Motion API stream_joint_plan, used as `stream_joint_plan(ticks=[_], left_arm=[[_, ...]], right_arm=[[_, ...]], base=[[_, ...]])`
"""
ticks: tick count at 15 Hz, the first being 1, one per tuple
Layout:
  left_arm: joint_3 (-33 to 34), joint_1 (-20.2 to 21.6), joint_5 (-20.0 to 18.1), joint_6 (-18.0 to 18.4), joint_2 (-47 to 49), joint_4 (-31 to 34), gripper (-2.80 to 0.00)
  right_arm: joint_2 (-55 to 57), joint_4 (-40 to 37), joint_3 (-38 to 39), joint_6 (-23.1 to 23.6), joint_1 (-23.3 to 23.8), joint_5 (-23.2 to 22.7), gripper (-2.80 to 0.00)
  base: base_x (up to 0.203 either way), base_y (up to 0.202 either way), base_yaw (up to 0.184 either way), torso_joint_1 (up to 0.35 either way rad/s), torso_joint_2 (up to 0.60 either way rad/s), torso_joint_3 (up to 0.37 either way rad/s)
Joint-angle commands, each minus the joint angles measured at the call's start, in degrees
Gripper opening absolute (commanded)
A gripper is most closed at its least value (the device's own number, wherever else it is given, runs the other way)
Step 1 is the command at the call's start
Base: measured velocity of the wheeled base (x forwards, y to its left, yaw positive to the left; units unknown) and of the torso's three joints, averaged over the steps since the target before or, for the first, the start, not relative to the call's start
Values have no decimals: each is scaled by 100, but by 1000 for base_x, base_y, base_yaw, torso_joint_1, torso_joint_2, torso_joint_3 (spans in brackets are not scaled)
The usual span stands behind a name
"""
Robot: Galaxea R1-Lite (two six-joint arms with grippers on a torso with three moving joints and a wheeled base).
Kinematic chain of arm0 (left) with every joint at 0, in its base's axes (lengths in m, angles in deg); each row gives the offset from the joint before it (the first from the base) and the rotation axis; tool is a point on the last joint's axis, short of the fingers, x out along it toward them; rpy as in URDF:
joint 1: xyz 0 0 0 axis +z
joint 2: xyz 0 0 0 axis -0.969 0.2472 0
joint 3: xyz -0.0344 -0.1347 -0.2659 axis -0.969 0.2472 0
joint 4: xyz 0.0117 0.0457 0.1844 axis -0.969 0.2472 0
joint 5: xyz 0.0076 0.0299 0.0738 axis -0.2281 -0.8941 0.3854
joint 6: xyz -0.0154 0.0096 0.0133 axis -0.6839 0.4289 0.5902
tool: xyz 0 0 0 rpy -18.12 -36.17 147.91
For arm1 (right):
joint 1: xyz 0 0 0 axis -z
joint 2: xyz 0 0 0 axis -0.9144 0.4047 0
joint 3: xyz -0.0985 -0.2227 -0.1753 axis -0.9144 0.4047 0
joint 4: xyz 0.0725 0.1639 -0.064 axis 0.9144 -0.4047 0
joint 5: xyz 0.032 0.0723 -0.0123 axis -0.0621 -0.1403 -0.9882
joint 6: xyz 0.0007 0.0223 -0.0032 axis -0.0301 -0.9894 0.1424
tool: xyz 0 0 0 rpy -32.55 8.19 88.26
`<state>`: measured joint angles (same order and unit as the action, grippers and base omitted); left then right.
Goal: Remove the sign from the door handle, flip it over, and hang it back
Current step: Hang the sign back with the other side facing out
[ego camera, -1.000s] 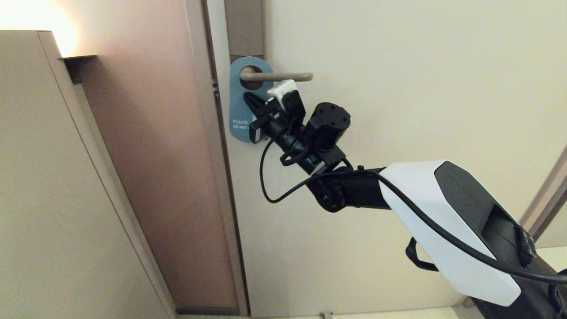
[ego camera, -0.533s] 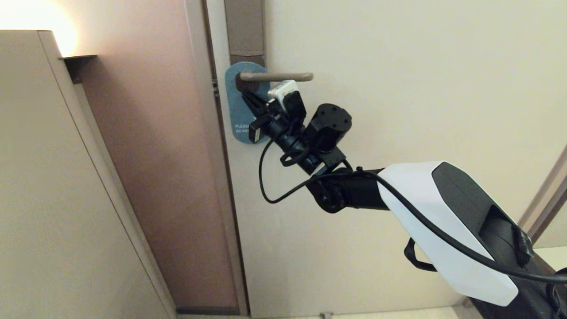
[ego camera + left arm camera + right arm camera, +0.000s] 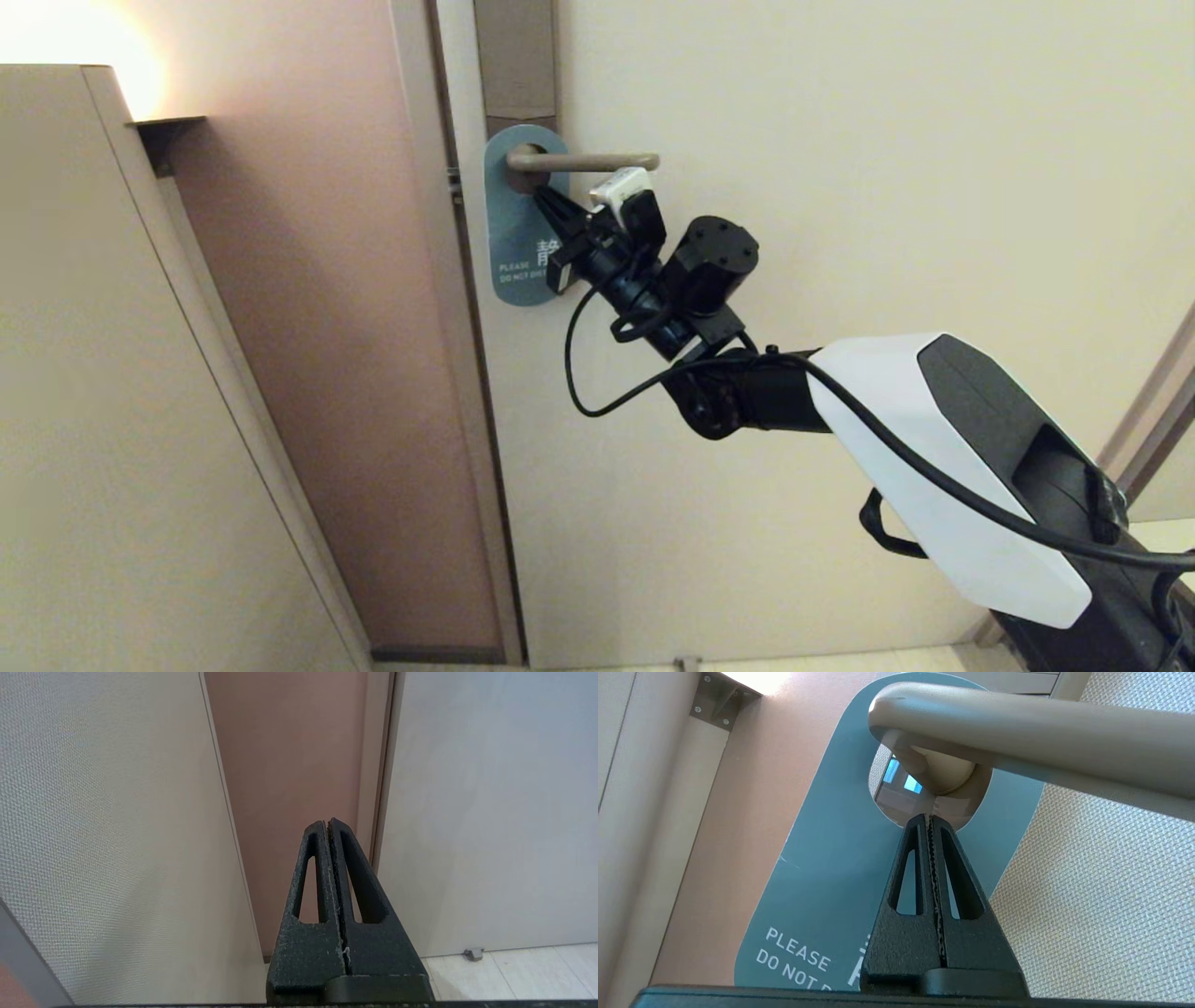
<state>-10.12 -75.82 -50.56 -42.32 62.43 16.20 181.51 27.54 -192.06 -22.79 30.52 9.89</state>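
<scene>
Blue sign on handle, right end effector at its hole.

Flat blue rounded-end door-hanger sign (image 3: 516, 233), white "PLEASE DO NOT" lettering showing, hangs by its round hole on the slim taupe metal lever handle (image 3: 583, 161). Right end effector (image 3: 546, 198), clenched on nothing, tips at the hole's lower rim, 6 o'clock of the lever root. Left end effector (image 3: 328, 823) clenched, parked low facing the beige door (image 3: 840, 187).

Blue sign (image 3: 519, 245) hung on door handle (image 3: 583, 161); prob. flat vs door (image 3: 840, 187)
</scene>
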Motion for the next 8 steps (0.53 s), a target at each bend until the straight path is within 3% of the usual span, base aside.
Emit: stream_joint_plan(ticks=[1,8], left_arm=[[0,-4,7,1,-2,0,-280],[0,5,-2,1,-2,0,-280]], right_arm=[[53,-11,8,18,1,-42,-280],[-12,-47,434,31,135,-66,-280]], base=[[0,0,0,0,0,0],[0,0,0,0,0,0]])
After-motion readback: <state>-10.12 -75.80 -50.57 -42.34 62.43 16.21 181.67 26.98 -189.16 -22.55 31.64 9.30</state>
